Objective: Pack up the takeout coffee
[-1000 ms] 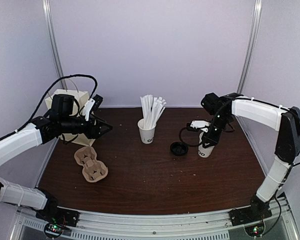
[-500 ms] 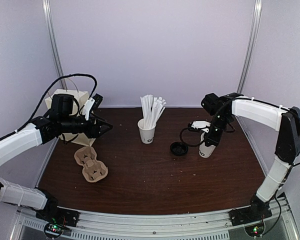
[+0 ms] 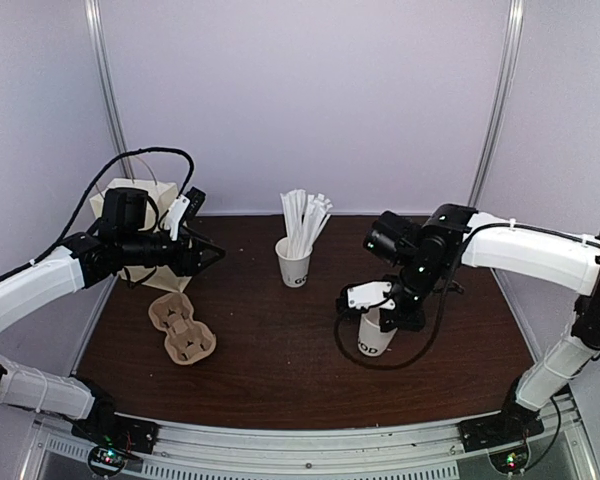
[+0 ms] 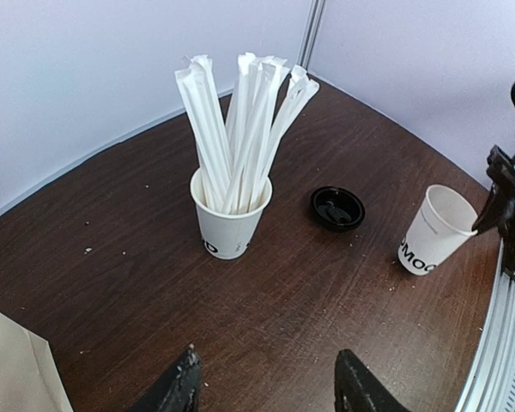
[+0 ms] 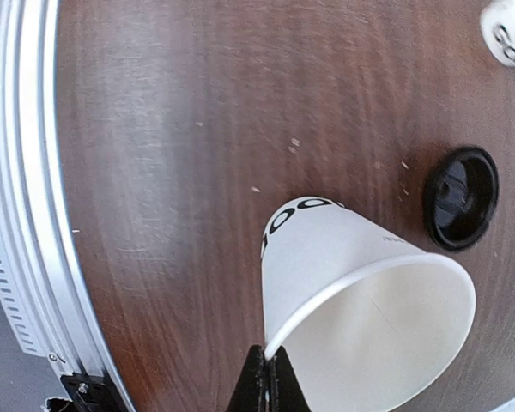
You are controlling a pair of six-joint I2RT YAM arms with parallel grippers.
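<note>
The small white paper cup point(image 3: 373, 338) with dark letters hangs tilted just in front of the table's middle right. My right gripper point(image 3: 381, 318) is shut on its rim, and in the right wrist view the fingertips point(image 5: 270, 367) pinch the edge of the cup point(image 5: 352, 275). The round black lid point(image 5: 461, 197) lies flat on the table just beyond the cup. The left wrist view shows the same lid point(image 4: 337, 208) and cup point(image 4: 435, 230). My left gripper point(image 3: 215, 255) hovers open and empty over the table's left side, its fingertips point(image 4: 187, 365) wide apart.
A white cup full of tall wrapped sticks point(image 3: 294, 262) stands at the back centre. The brown pulp cup tray point(image 3: 181, 328) lies at the left, with a beige paper bag point(image 3: 130, 195) behind it. The metal rail point(image 5: 17, 215) runs along the near edge.
My right gripper closed on the cup's rim and carried the cup left and toward the near edge, past the lid. The left arm stayed still.
</note>
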